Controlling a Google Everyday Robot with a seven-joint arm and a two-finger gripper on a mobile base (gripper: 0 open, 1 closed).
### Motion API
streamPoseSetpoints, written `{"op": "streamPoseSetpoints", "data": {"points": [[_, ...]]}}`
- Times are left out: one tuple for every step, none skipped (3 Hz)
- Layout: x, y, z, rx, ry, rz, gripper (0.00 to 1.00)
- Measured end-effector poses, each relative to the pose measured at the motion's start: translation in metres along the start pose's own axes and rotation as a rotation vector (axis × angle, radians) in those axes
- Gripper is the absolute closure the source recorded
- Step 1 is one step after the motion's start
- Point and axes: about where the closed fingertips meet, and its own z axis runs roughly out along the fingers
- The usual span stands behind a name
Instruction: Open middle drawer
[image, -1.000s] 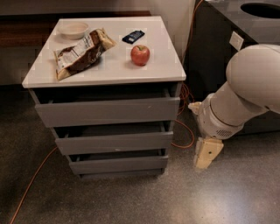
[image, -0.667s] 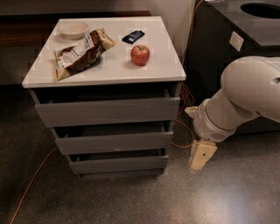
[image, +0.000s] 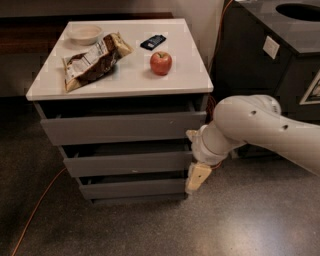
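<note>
The middle drawer (image: 127, 163) is a plain grey handleless front, closed, between a taller drawer (image: 122, 127) above and a shorter one (image: 131, 188) below, in a grey cabinet under a white top (image: 131, 75). My gripper (image: 196, 178) hangs pale and cream-coloured from the white arm (image: 260, 127), at the cabinet's front right corner, level with the lower edge of the middle drawer and the bottom drawer. It points down, close to the drawer fronts' right ends.
On the white top lie a red apple (image: 160, 63), a brown snack bag (image: 92, 61), a white bowl (image: 85, 33) and a small dark packet (image: 153, 42). A black bin cabinet (image: 270, 55) stands to the right. An orange cable (image: 37, 210) runs across the speckled floor at left.
The arm and gripper have moved left, from well right of the cabinet to its front right corner beside the middle and bottom drawers. The drawers have not moved.
</note>
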Motion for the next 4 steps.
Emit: {"op": "streamPoseSetpoints", "data": {"points": [[-0.014, -0.021, 0.054, 0.016, -0.035, -0.005, 0.00], [-0.026, -0.028, 0.104, 0.022, -0.062, 0.000, 0.00], [-0.039, -0.024, 0.147, 0.033, -0.101, -0.007, 0.00], [-0.053, -0.018, 0.194, 0.056, -0.130, -0.039, 0.00]]}}
